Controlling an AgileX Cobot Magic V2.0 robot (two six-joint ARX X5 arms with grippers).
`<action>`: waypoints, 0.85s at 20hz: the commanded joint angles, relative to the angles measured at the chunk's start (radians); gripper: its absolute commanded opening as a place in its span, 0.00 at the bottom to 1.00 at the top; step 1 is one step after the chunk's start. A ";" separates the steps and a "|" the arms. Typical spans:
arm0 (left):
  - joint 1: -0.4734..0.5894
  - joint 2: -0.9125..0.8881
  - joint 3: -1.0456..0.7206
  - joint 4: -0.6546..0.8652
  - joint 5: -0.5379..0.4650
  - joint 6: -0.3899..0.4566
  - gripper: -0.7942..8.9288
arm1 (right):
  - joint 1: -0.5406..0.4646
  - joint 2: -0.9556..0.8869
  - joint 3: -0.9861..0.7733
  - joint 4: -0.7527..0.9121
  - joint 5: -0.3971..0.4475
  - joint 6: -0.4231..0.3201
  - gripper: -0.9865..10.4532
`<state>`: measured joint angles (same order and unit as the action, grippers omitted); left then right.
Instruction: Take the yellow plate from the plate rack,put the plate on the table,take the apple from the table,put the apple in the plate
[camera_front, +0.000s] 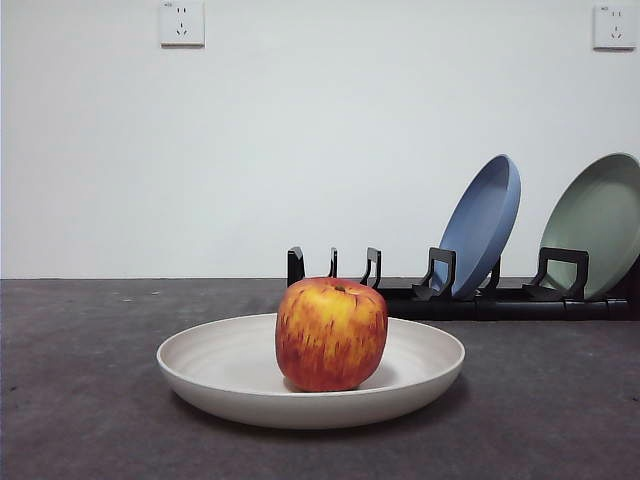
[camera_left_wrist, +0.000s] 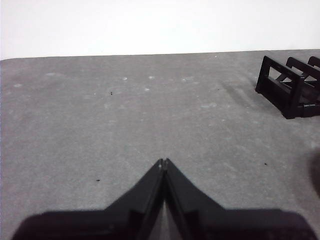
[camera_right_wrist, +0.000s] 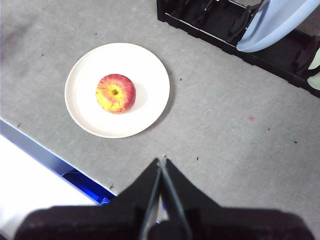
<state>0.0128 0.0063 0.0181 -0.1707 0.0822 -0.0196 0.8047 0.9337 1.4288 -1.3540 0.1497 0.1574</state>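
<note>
- The yellow plate (camera_front: 310, 385) lies flat on the worktop (camera_front: 80, 400), nearest the front camera, with its rim up and faint rings inside.
- The apple (camera_front: 331, 334) sits upright in the middle of that plate, dimple on top — red streaks over yellow.
- In the right wrist view the plate (camera_right_wrist: 117, 90) and the apple (camera_right_wrist: 115, 93) lie well apart from the right gripper (camera_right_wrist: 162, 161), whose jaws are clenched tip to tip and carry nothing; the gripper hangs above bare worktop near the worktop's edge.
- The left gripper (camera_left_wrist: 163, 162) also has its jaws pressed together on nothing, over open worktop, with one end of the plate rack (camera_left_wrist: 290, 85) off to the side.
- Behind the plate stands the plate rack (camera_front: 460, 290) — the slots at its end nearer the plate are vacant.
- A blue plate (camera_front: 482, 225) leans in a rack slot, and a pale green plate (camera_front: 597, 225) leans in a slot beyond it.
- Farthest back, two wall sockets (camera_front: 181, 23) sit high on the white wall.
</note>
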 joint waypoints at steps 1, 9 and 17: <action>0.004 0.005 -0.010 0.007 0.003 -0.010 0.08 | 0.001 0.000 -0.002 -0.023 0.001 -0.001 0.09; 0.003 0.027 -0.010 0.007 0.003 -0.010 0.08 | 0.001 0.000 -0.002 -0.023 0.001 -0.001 0.09; 0.004 0.042 -0.010 0.007 0.003 -0.010 0.08 | -0.282 -0.155 -0.013 0.210 0.008 -0.094 0.09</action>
<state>0.0132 0.0479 0.0181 -0.1707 0.0830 -0.0204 0.5388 0.7856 1.4258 -1.1580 0.1585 0.0811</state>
